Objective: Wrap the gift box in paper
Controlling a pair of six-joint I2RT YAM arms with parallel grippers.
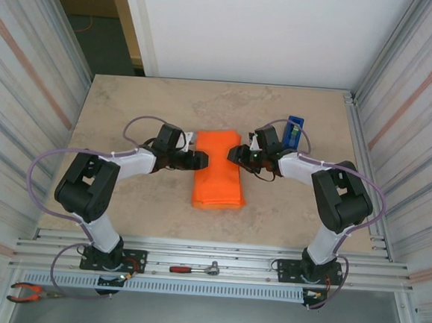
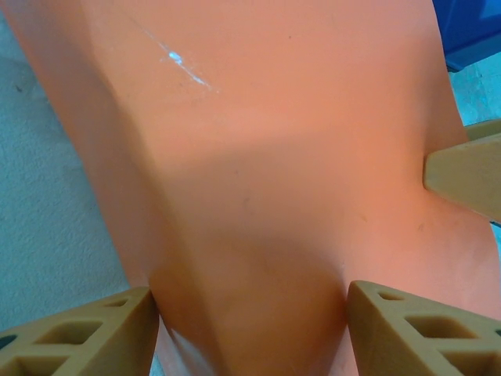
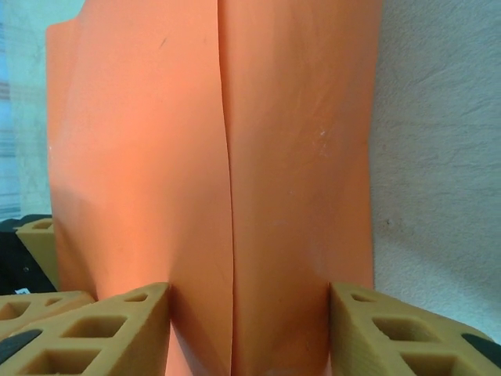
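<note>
Paper [image 3: 141, 157] shows an overlapped edge at right wrist, blue dispenser [image 1: 295, 130] overhead.

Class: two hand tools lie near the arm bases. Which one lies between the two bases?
The red-handled ratchet; the orange-handled pliers lie out beyond the left arm's base, further left.

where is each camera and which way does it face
Top: above, behind the bases, looking down on the table; both arms, left hand and right hand at the paper.
Left wrist: on the left arm, facing right across the paper; own fingers below.
Right wrist: on the right arm, facing left across the paper; own fingers below.
Shared: both wrist views show the paper and the other hand's finger.
</note>
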